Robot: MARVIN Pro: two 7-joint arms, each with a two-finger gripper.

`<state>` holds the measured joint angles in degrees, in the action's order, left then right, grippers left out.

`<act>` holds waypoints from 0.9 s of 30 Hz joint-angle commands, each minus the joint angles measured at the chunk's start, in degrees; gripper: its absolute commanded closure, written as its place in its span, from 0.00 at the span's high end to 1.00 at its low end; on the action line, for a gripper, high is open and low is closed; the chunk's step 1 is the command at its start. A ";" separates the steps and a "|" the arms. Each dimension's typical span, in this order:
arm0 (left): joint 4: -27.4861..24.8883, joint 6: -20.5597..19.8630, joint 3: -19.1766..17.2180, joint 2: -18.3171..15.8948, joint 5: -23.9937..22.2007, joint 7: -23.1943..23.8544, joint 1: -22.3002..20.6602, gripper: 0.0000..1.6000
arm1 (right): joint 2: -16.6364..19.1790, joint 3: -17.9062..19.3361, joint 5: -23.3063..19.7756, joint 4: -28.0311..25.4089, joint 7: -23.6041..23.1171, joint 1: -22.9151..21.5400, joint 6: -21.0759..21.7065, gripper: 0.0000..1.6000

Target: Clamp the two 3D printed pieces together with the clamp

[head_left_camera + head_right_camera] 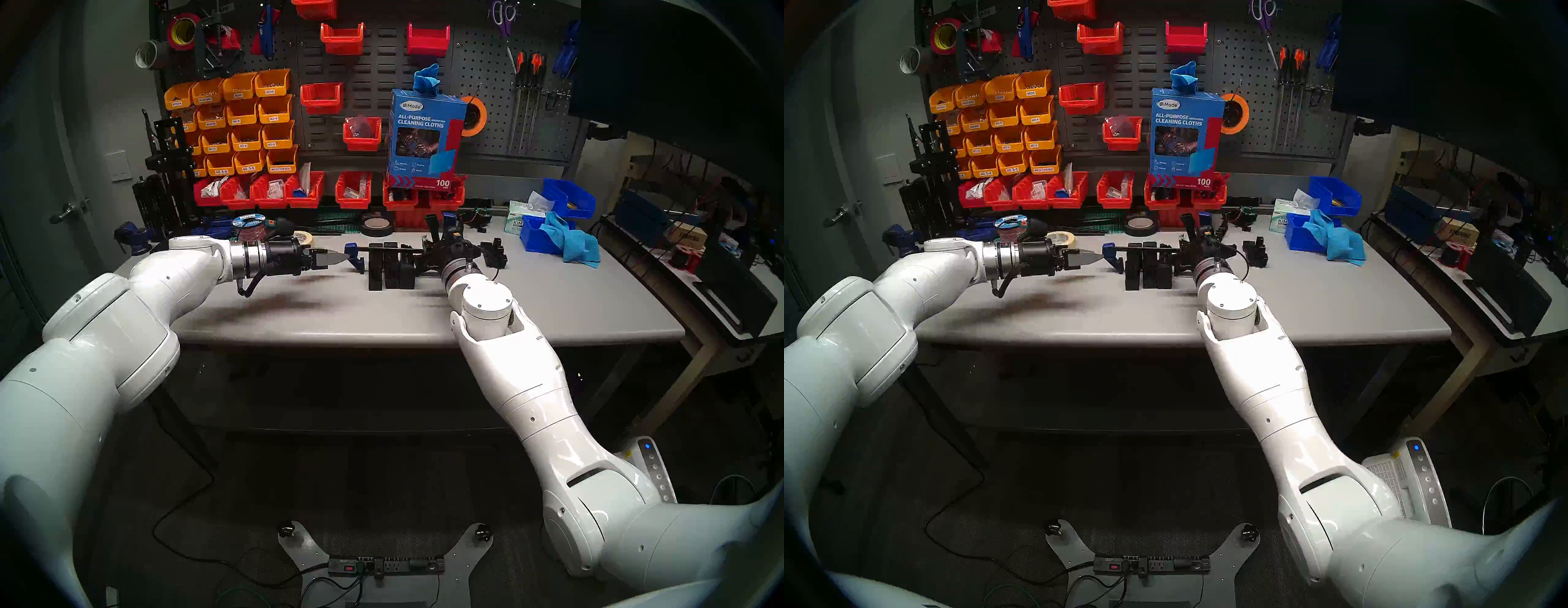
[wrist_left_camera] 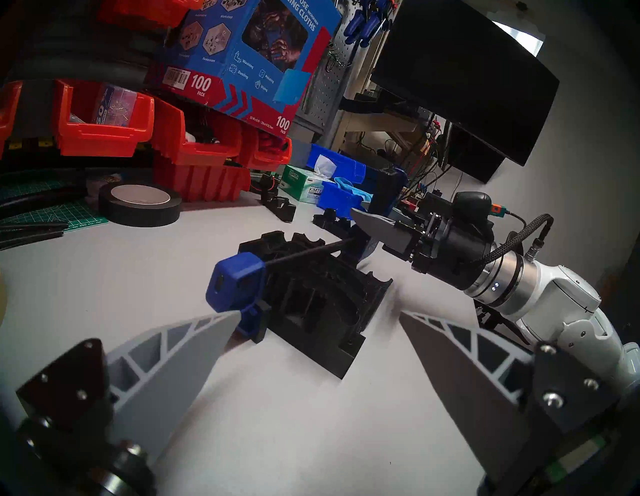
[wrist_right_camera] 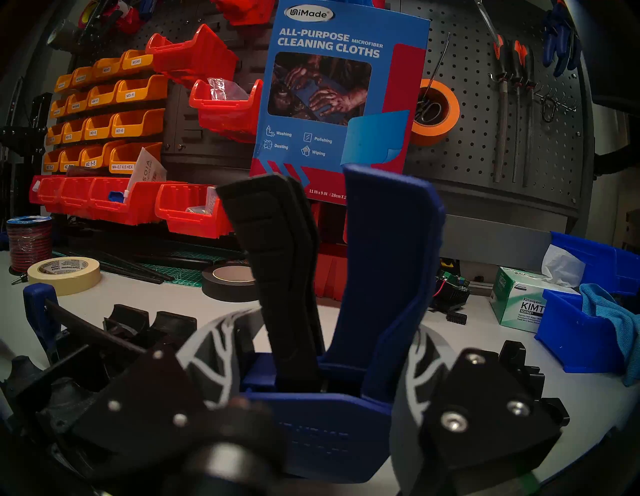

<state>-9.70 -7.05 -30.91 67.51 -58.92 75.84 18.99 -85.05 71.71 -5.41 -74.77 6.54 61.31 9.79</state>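
The bar clamp (image 1: 407,254) is taken as the landmark on the grey worktable (image 1: 339,314). Its thin black bar is seen running level across the tops of the two black 3D printed pieces (image 1: 388,267), which stand upright on the table side by side, between the clamp's two blue ends. The fixed blue jaw (image 2: 239,287) is seen at the bar's left end, just short of the outer face of the nearer printed piece (image 2: 322,304) in the left wrist view. The trigger handle end is found at the bar's right end, with the black trigger (image 3: 284,277) and the blue grip (image 3: 388,270) pointing up and away from the robot.

The right gripper (image 3: 311,391) is clenched around the base of that handle, its two grey fingers (image 3: 214,353) being bent against the clamp's blue body on either side. The left gripper (image 2: 318,318) is held level just to the left of the fixed jaw, its grey fingers spread wide with nothing between them; one fingertip (image 2: 225,322) is seen close beside the blue jaw, though contact cannot be told.

Behind the clamp, a roll of black tape (image 2: 138,204) is laid flat on the table. To the right of the clamp, a lower black notched part (image 1: 494,252) is seen, and further right a blue bin (image 1: 547,235) with a blue cloth (image 1: 577,244) draped over it.
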 commanded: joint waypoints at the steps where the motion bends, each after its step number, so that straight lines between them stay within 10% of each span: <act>1: 0.23 0.65 -0.12 0.27 0.03 -1.02 -1.12 1.00 | 0.28 0.31 0.13 -1.55 0.03 -0.59 -0.60 0.00; 27: -0.17 2.61 0.15 1.25 0.34 -4.47 -1.04 1.00 | -0.10 0.32 0.04 -1.81 -0.10 0.17 -0.52 0.00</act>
<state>-9.51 -4.56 -30.80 68.43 -58.70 71.06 19.27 -84.95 72.23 -5.41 -75.31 6.64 61.98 9.75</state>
